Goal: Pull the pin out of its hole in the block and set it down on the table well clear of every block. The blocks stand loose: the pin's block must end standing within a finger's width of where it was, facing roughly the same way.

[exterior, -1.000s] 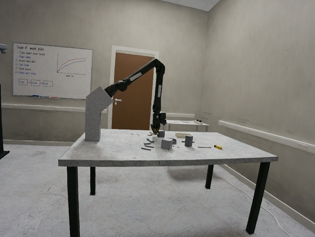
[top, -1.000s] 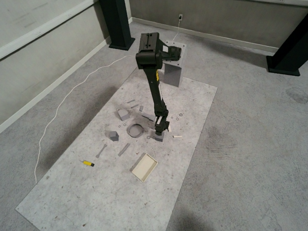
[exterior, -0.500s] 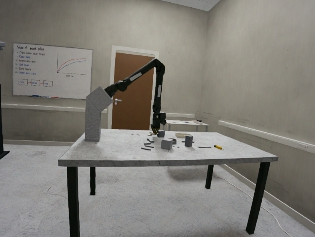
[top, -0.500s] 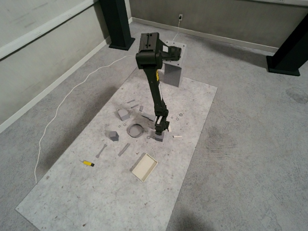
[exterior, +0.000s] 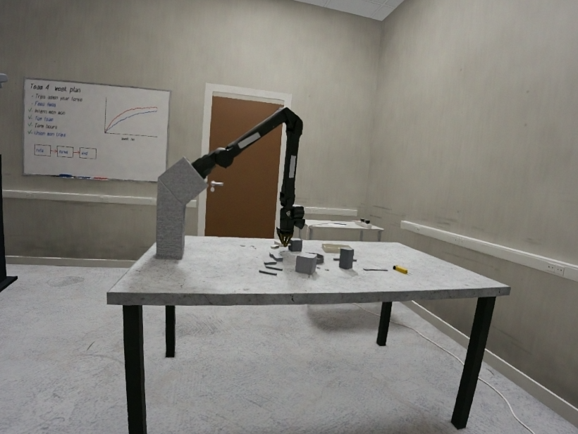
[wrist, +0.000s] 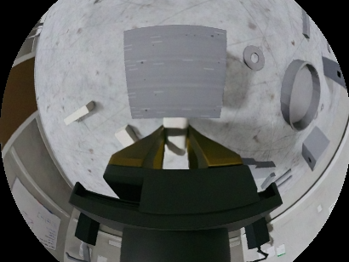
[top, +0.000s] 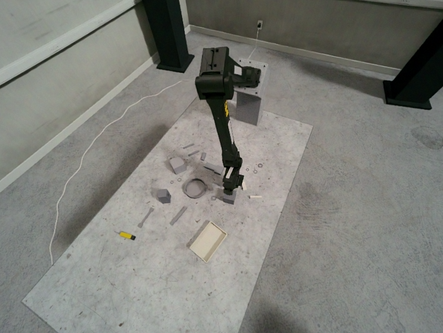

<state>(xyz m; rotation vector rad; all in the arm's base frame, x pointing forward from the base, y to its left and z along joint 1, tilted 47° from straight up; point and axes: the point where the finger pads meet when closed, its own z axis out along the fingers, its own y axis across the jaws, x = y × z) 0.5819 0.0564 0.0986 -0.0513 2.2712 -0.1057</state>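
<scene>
The pin's grey block [top: 229, 198] stands on the table near its middle; it fills the upper middle of the wrist view [wrist: 174, 72] and also shows in the exterior view [exterior: 294, 244]. My gripper [top: 229, 189] is low over the table, right beside this block, and is shut on the cream pin [wrist: 177, 131]. The pin lies between the fingertips, and its far end meets the block's near face. I cannot tell how deep the pin sits in the hole.
Two loose cream pins [top: 255, 197] [top: 244, 185] lie just left of the gripper in the wrist view. A grey ring [top: 195, 187], two other grey blocks [top: 177, 165] [top: 163, 195], grey bars, washers [wrist: 254, 58], a cream tray [top: 208, 240] and a yellow tool [top: 127, 234] lie around.
</scene>
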